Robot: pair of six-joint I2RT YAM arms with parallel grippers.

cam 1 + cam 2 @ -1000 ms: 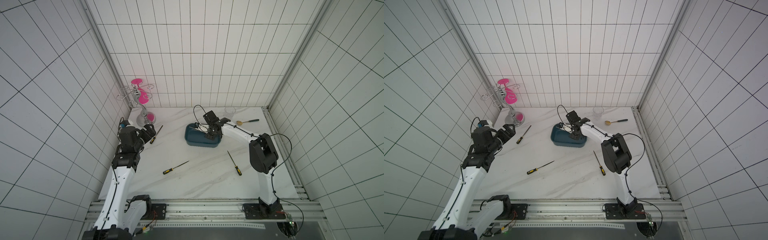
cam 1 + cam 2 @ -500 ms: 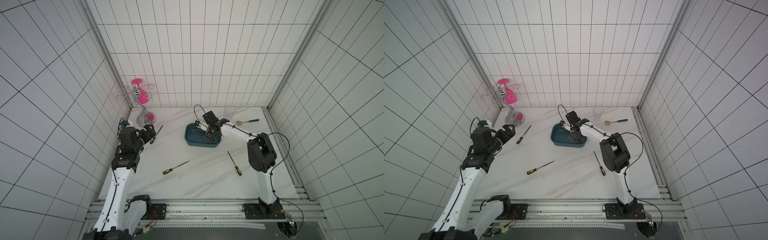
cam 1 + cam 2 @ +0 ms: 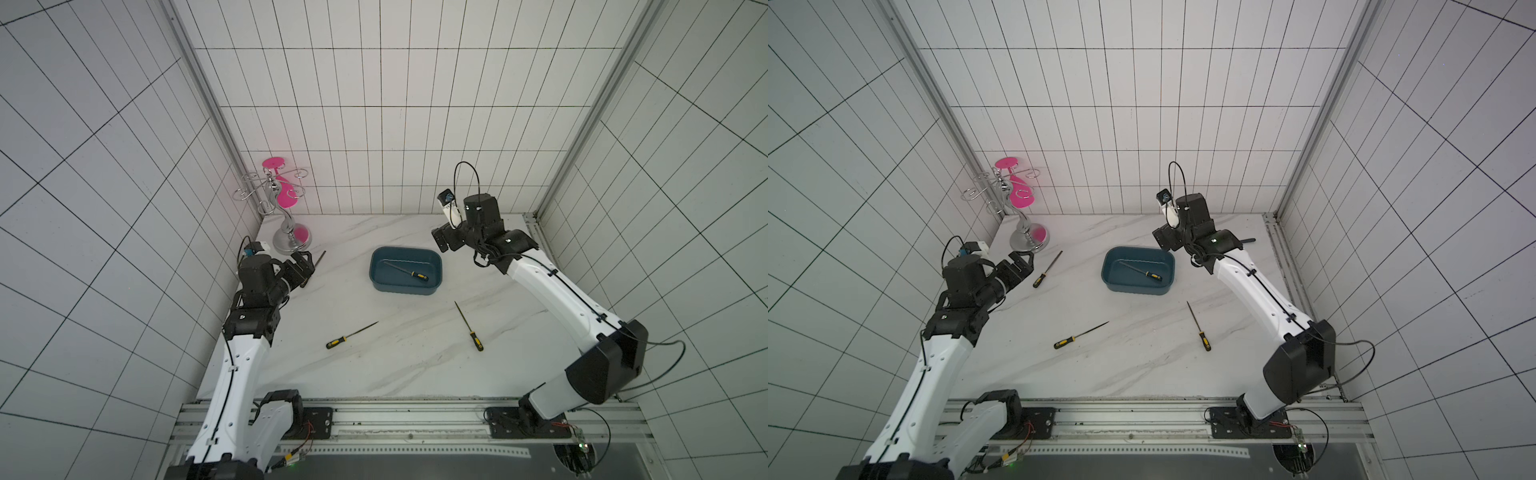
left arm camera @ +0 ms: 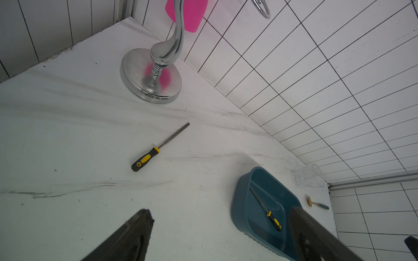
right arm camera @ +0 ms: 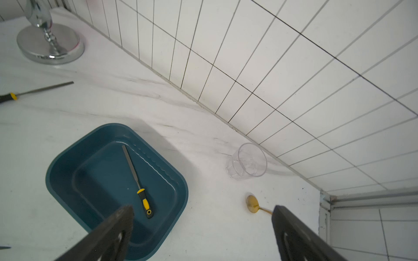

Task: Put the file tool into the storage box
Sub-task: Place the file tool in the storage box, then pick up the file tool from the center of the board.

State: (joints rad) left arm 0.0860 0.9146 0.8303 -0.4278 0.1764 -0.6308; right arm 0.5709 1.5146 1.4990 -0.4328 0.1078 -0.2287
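Marble tabletop (image 3: 395, 365) holds shallow teal storage box (image 3: 403, 289), a yellow-handled file (image 3: 409, 272) inside; right hand (image 3: 441, 240) and left hand (image 3: 1022, 262) gape empty.

- Left arm (image 3: 239, 374) and right arm (image 3: 552, 286): smooth white shells on the long links, with blocky black housings at the joints.
- A thin black cable (image 3: 582, 297) runs along each white link under small clips. A looped black cable (image 3: 467, 178) stands over the right wrist.
- Each wrist carries a small white camera mount (image 3: 449, 208) with a dark, bluish lens.
- Left gripper (image 4: 220, 211) and right gripper (image 5: 203, 208): the fingers (image 5: 108, 235) are flat, dark and matte, with slots cut in them.
- Black base plates (image 3: 528, 424) sit on a silver rail (image 3: 407, 419), with thin red wires (image 3: 309, 428) beside them.
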